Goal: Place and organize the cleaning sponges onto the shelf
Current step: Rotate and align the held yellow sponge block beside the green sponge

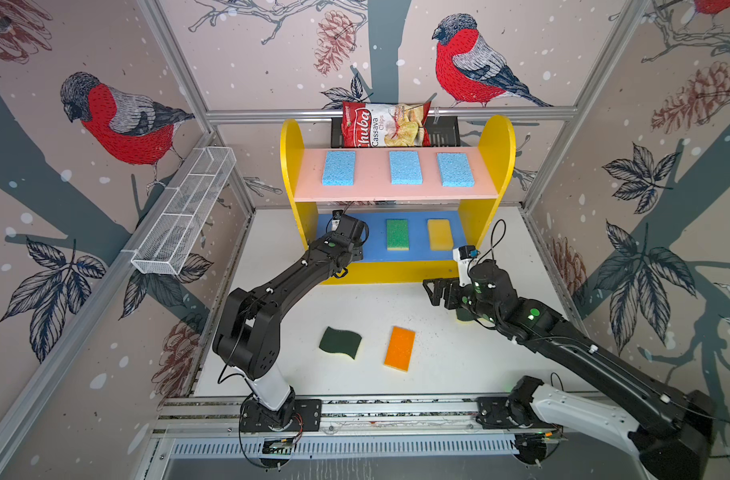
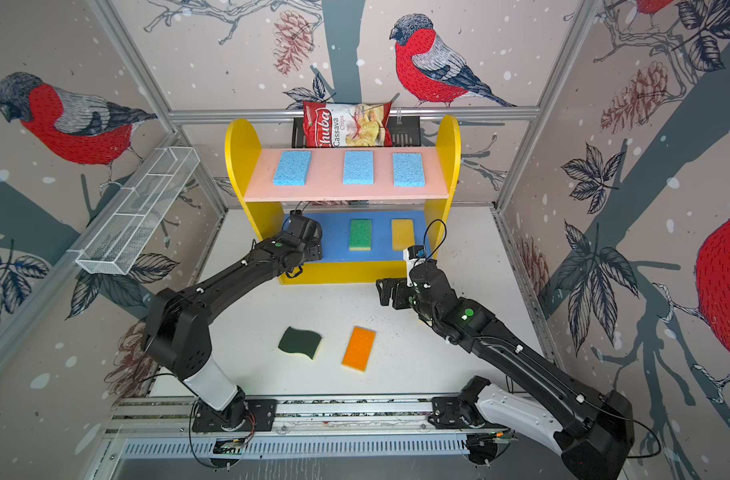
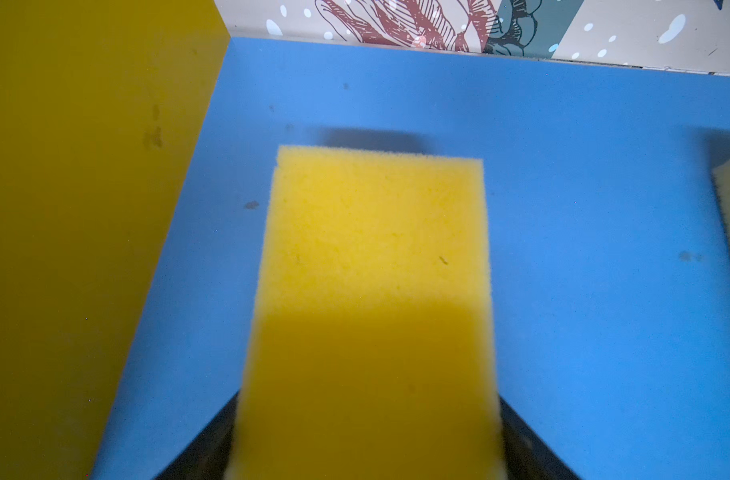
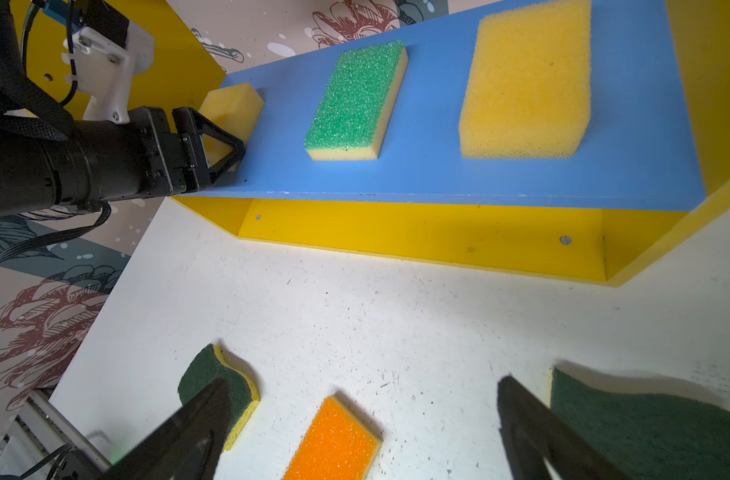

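On the shelf (image 1: 292,166), three light blue sponges (image 1: 405,167) lie on the pink board. The blue board (image 1: 376,249) carries a green-topped sponge (image 1: 397,235) and a yellow sponge (image 1: 440,235). My left gripper (image 4: 230,129) reaches onto that board's left end, shut on a second yellow sponge (image 3: 371,232) by its long sides. The wrist hides this sponge in both top views. My right gripper (image 1: 430,293) hovers open and empty in front of the shelf. On the table lie a wavy dark-green sponge (image 1: 340,341), an orange-topped one (image 1: 399,348) and another wavy dark-green one (image 4: 646,428) beside the right fingers.
A red chips bag (image 1: 384,124) stands in a black rack (image 1: 442,131) behind the shelf. A white wire mesh basket (image 1: 184,212) hangs on the left wall. The white table (image 1: 459,365) ends at a metal rail in front.
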Robot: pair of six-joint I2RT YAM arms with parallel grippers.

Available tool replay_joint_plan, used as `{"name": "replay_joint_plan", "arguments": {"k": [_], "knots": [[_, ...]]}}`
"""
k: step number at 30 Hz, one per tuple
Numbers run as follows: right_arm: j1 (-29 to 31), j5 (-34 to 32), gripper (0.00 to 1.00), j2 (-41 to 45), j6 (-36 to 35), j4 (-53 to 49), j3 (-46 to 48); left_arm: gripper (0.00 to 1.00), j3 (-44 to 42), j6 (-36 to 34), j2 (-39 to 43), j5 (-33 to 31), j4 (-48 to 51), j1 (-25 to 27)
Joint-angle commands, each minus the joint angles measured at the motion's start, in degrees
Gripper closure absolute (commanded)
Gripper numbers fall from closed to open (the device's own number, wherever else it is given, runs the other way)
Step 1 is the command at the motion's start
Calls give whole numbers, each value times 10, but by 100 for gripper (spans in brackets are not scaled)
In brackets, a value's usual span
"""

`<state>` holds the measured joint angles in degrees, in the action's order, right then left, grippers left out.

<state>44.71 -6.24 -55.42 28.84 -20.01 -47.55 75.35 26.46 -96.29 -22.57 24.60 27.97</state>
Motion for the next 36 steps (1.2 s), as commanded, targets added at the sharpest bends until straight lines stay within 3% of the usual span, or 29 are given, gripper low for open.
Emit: {"name": "replay_joint_plan", "arguments": {"k": [1, 19, 36], "knots": [[2, -10, 1, 2, 9, 2, 1, 24, -3, -11, 3, 0, 29, -1], [17, -21, 0, 8, 22, 2, 1, 19, -7, -22, 19, -6, 40, 0], [25, -35, 0, 25, 31, -6, 10, 24, -18, -47, 9, 2, 4, -1]]}}
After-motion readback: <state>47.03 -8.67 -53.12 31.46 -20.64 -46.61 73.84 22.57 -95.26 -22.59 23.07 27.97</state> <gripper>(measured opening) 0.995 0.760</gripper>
